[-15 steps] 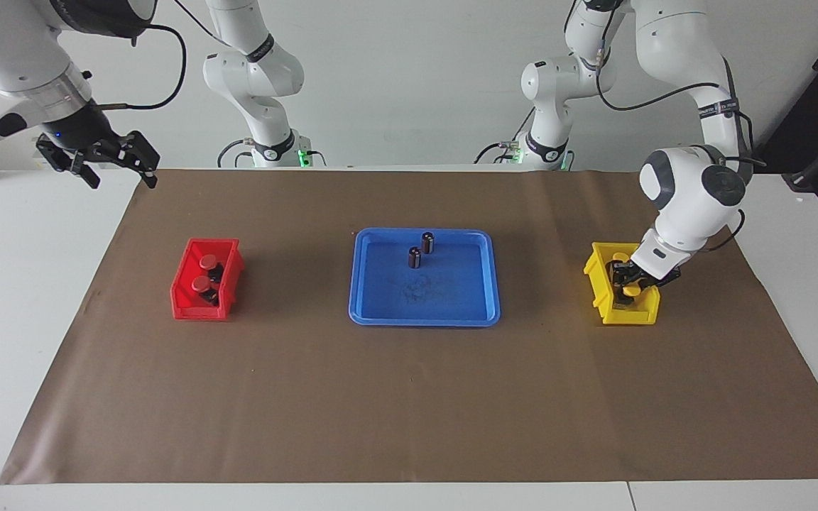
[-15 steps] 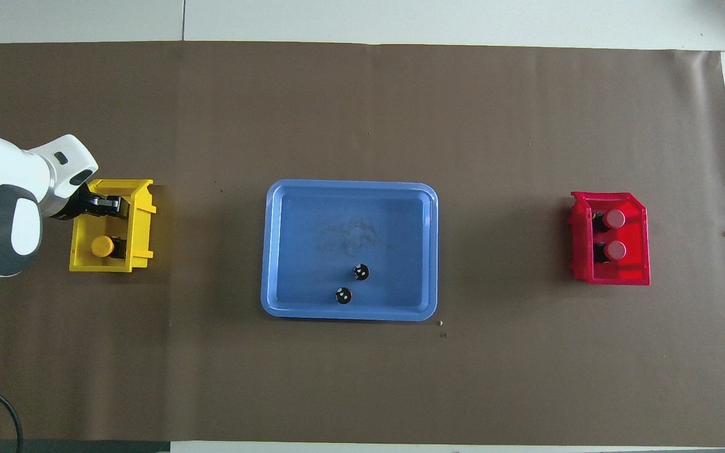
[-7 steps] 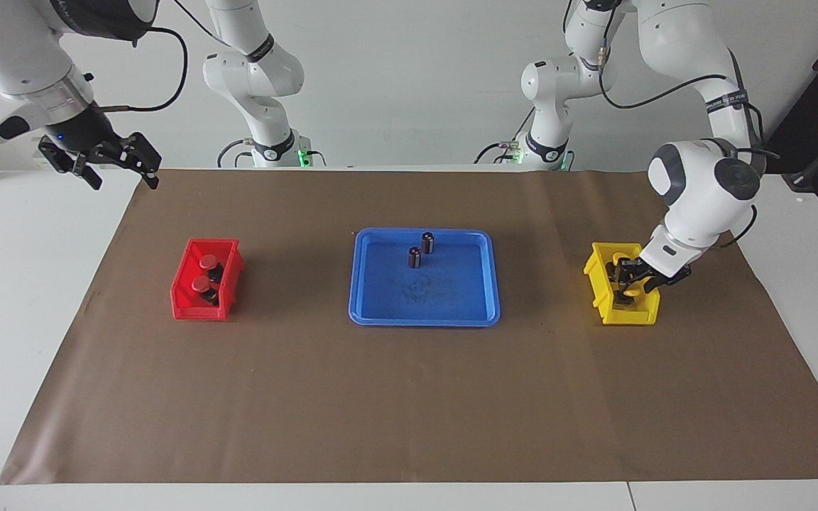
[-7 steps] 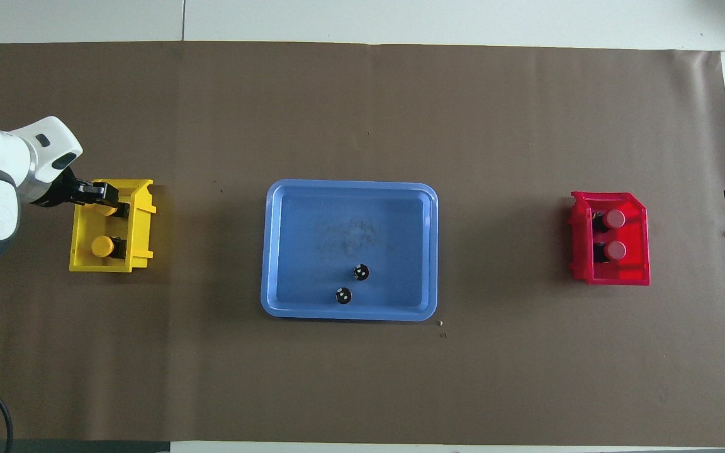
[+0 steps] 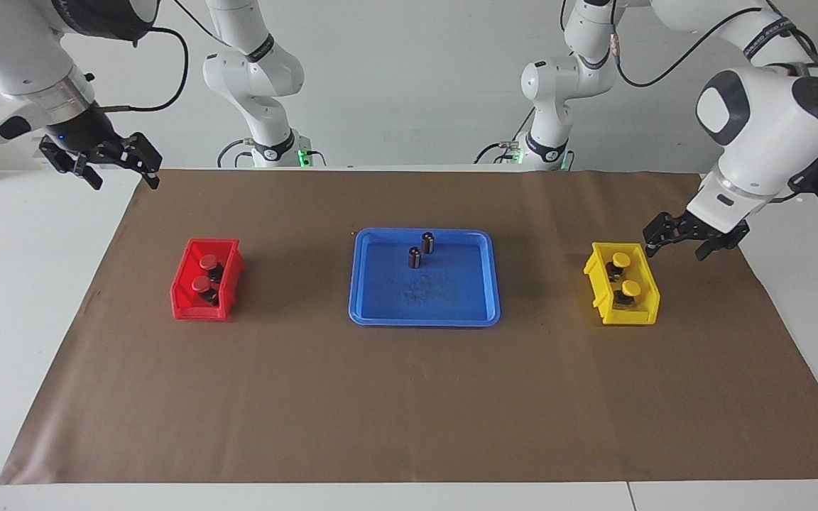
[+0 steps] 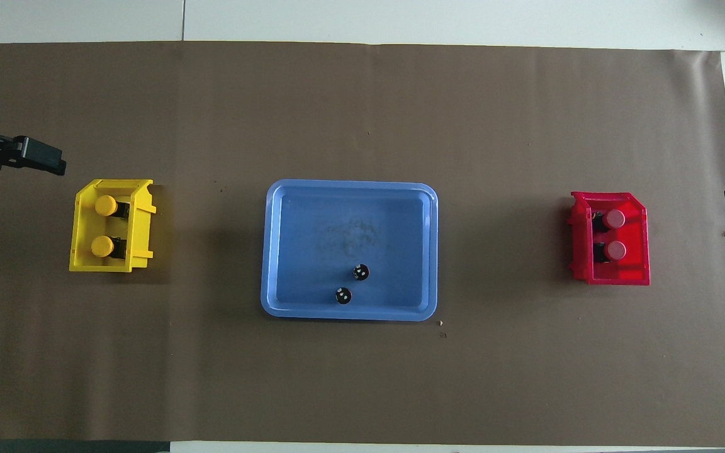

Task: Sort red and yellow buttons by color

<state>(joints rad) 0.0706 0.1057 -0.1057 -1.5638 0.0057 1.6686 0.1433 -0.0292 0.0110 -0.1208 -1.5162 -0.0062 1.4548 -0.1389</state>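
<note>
Left gripper (image 5: 688, 240) hanging wide and empty just beside the yellow bin (image 5: 649, 312); right gripper (image 5: 101, 162) waiting wide open, well apart from it. Dipping now risks clipping the bin's rim and tipping the yellow buttons (image 5: 620, 260).

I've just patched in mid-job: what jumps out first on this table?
Three bright containers in a row on the brown mat: a red bin holding two red buttons at the right arm's end, a blue tray in the middle with two dark cylinders, and a yellow bin holding two yellow buttons at the left arm's end. The left gripper hangs open just beside the yellow bin.
</note>
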